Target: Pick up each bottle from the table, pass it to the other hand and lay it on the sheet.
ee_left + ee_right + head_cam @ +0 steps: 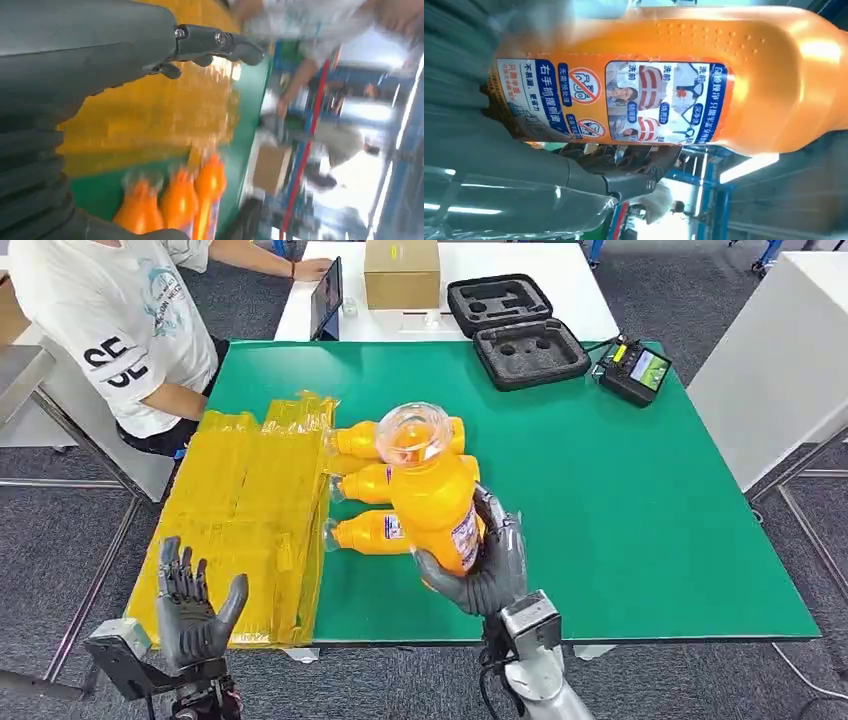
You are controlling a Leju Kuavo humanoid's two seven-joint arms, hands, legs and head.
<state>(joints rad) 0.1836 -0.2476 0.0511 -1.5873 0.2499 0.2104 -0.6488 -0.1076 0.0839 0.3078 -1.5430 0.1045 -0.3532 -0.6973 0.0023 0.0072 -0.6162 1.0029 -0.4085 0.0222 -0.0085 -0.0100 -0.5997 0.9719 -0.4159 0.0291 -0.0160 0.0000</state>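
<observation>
Your green table [640, 530] carries the yellow sheet [240, 510] along its left side, with part of the sheet hanging past the table's left edge. A person in a white shirt [120, 310] sits at the far left corner, close to the sheet's far end. At the back stand a cardboard box [402, 272], an open black foam case [515, 328], a tablet [326, 295] and a handheld controller [634, 369], all well apart from the bottles.

Three orange bottles [372, 483] lie side by side near the middle of the table, their necks pointing toward the sheet's right edge. They sit directly behind the held bottle [432, 495], which your right robot hand [488, 565] lifts above them, tilted with its clear cap toward the camera. That hand wraps the bottle's lower body over the label, fingers curled round it.

Your left robot hand [190, 610] is raised at the sheet's near left corner, palm facing right, fingers spread and holding nothing.
</observation>
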